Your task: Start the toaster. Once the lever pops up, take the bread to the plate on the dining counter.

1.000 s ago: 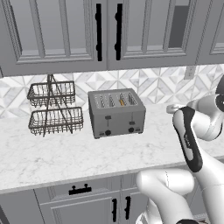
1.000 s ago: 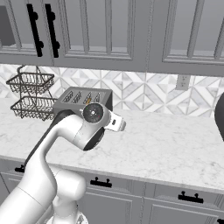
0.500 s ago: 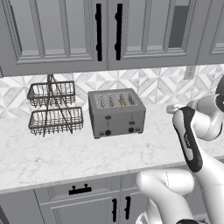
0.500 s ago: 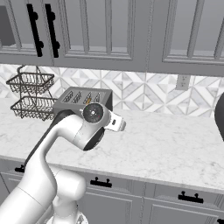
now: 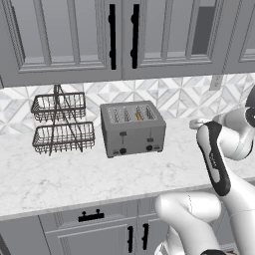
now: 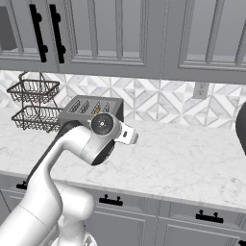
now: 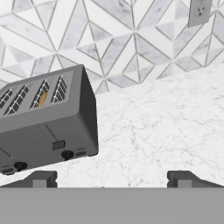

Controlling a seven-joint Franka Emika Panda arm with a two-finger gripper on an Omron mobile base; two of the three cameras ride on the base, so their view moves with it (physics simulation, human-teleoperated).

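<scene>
— Where was the toaster (image 5: 133,128)?
— On the white marble counter (image 5: 74,177), under grey cabinets (image 5: 99,40); bread (image 5: 139,116) sat in a slot; wire basket (image 5: 62,124) beside it.
— And the gripper (image 7: 111,178)?
— Fingers spread wide, holding nothing.

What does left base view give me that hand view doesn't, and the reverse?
Left base alone: the two-tier wire basket left of the toaster, the upper cabinet doors with dark handles, and the drawer fronts under the counter edge. Hand view alone: the pincer, jaws wide open with nothing between them, well short of the toaster. Both: the toaster with bread in one slot, front levers and knobs, marble counter, patterned backsplash, wall outlet.
</scene>
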